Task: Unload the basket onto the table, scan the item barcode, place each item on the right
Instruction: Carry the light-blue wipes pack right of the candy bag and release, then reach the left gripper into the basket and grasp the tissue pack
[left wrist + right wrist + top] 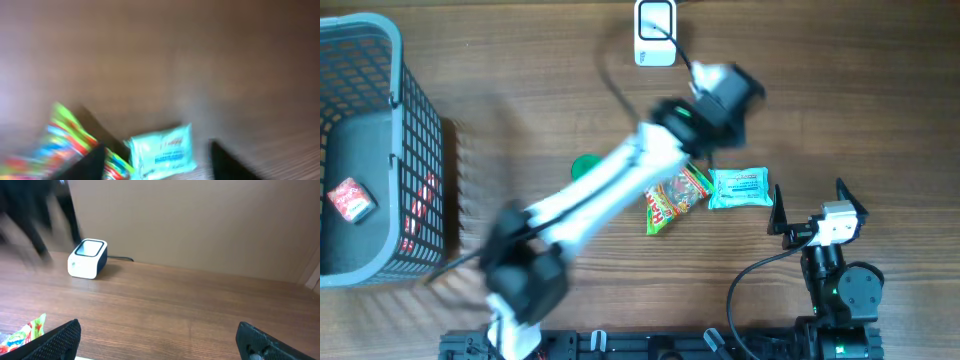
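A teal packet (738,187) lies flat on the wooden table beside a colourful candy bag (675,195). My left gripper (720,140) hangs blurred just above them, between the packet and the white scanner (655,20) at the far edge. In the left wrist view the teal packet (162,152) rests on the table between the spread dark fingers (87,165), and the left gripper (157,169) is open and holds nothing. My right gripper (160,342) stands open over bare wood, with the scanner (87,258) far ahead on its left.
A grey wire basket (415,110) at the left holds a red item (350,198). A green object (585,165) peeks out from under the left arm. My right gripper's cable (610,80) curves across the table.
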`<state>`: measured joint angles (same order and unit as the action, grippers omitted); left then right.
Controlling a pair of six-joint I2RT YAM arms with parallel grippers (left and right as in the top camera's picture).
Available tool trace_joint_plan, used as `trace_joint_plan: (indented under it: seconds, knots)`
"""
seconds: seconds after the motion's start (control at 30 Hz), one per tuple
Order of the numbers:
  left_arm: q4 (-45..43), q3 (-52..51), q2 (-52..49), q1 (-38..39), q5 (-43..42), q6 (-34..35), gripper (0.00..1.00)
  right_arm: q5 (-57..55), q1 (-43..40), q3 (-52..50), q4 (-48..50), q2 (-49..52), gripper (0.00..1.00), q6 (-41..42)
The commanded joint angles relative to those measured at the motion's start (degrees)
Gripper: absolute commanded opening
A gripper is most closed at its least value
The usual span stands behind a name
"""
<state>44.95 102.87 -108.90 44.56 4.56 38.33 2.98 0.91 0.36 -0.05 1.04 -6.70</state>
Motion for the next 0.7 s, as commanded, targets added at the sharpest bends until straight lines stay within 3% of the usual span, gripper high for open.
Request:
trace_joint_plan:
  seconds: [0.0,0.13,0.27,0.47,0.67]
  knots:
    - [4.4,3.7,13.8,-7.9,4.5,-7.1,1.0,0.0,-0.1,0.0,0.1,-0.4,1.0,0.7]
    - [10.7,3.7,25.8,-19.8,10.1,-7.9,1.0,0.0,-0.1,0.0,0.1,-0.4,1.0,0.7]
    - [14.6,3.7,32.5,-36.5,10.3,-6.6,1.0,0.0,-0.1,0.0,0.1,-0.4,1.0,0.7]
    - [23.5,2.5,31.3,-63.6,6.6,7.3,1.0,0.0,-0.1,0.0,0.1,-0.4,1.0,0.7]
    - [26.6,-3.6,24.0,-78.8,4.8,20.3,1.0,0.0,-0.1,-0.1,0.1,-0.4,1.0,0.7]
